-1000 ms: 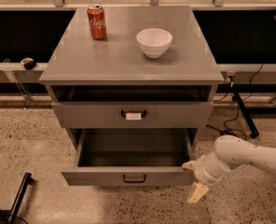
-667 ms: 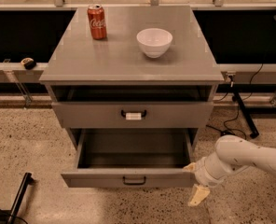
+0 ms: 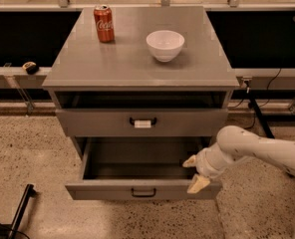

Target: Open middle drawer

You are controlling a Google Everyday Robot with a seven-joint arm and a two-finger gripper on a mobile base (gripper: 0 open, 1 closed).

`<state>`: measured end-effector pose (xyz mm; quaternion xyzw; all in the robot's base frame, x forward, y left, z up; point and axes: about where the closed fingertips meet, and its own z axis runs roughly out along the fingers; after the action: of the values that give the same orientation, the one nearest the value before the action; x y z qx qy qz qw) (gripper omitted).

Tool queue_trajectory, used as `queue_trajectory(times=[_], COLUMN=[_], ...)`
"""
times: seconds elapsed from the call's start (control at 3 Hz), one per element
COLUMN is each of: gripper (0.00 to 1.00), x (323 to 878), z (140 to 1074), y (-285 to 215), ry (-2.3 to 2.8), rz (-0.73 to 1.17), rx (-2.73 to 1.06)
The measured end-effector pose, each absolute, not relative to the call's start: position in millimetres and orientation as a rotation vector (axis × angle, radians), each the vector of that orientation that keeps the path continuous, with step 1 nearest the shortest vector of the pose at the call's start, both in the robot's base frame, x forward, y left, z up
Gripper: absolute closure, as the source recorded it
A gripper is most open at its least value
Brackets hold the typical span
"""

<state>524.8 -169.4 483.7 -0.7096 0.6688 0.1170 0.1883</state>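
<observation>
The middle drawer (image 3: 112,189) stands extended from the grey cabinet (image 3: 77,63) at 6 o'clock in the view, its interior exposed and its black loop handle (image 3: 143,192) facing front. The gripper (image 3: 194,173) sits at the drawer's right front corner, at 4 o'clock. Its claw is spread wide and holds nothing: one fingertip is over the drawer interior, the other against the front panel's top edge. Above is the tagged drawer (image 3: 92,123). On the cabinet top, a Coca-Cola can (image 3: 103,23) stands at 11 o'clock, with a white bowl (image 3: 165,45) at its 3 o'clock.
</observation>
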Motion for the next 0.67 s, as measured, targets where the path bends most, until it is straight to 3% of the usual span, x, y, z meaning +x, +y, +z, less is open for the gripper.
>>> queue_trajectory(times=[0.33,0.67], gripper=[0.52,0.83], x=[567.2,602.3], z=[480.3,466.1], y=[-153.4,-147.5], ry=[1.848,1.854], rz=[0.312,0.330], rx=[-2.000,-1.978])
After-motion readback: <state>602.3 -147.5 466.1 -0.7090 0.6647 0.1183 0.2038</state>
